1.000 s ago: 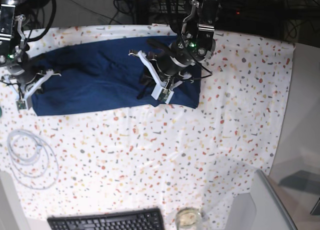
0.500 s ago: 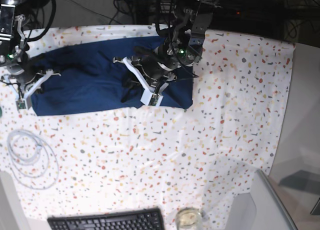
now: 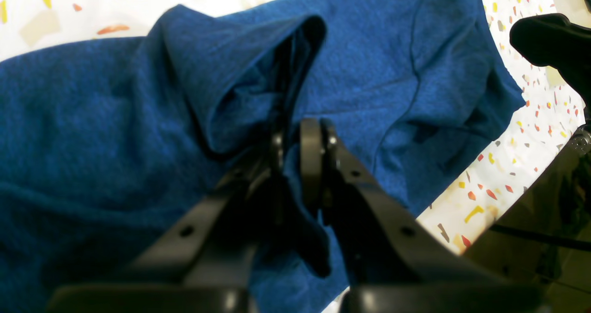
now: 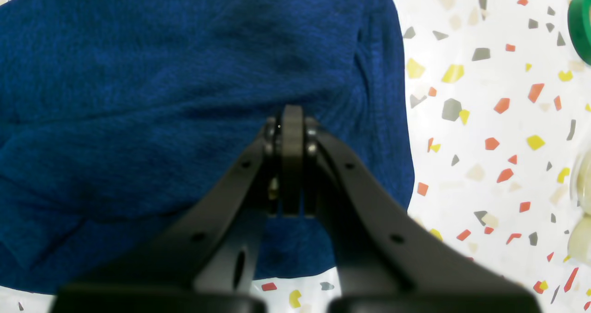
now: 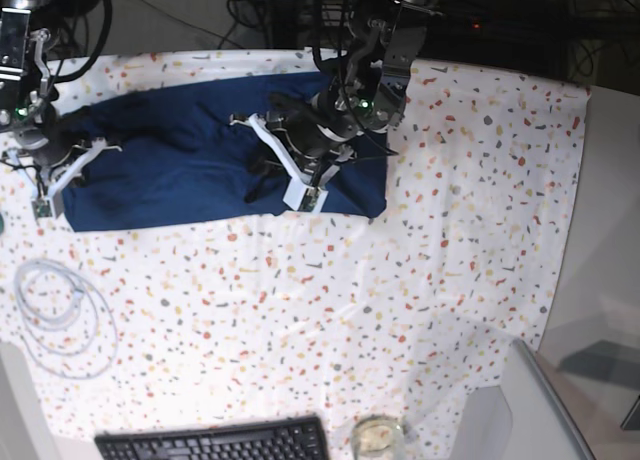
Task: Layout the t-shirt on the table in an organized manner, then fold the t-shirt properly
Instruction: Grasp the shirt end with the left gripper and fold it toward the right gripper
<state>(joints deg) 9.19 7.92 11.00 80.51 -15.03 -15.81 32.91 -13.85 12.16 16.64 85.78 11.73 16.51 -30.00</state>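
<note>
The left gripper [image 5: 262, 180] has swept inward across the t-shirt [image 5: 190, 170], dragging a pinch of navy fabric with it from the shirt's outer end toward its middle. A second ago that arm sat well out near the shirt's end; half a second ago it had already made most of the trip, and now it has eased back a touch. So the travel looks nearly spent.

In the left wrist view the fingers [image 3: 311, 160] are clamped on a raised ridge of the t-shirt [image 3: 392, 73], with cloth bunched up ahead of them in a tented fold. The shirt's end has followed the pull, and its edge now lies closer to the middle than before.

Over at the shirt's other end, the right gripper [image 5: 60, 175] has not budged across all three looks. Its fingers [image 4: 292, 133] are pressed together, low on the t-shirt [image 4: 138, 73], but whether cloth is pinched between them I cannot tell.

The shirt itself lies flat along the far side of the worktop [image 5: 400, 310], well away from the keyboard [image 5: 215, 442] at the near edge.

My read: this is a fold carrying one end over the body, and the next call is where to let go so the layer lands flat rather than crumpled.
</note>
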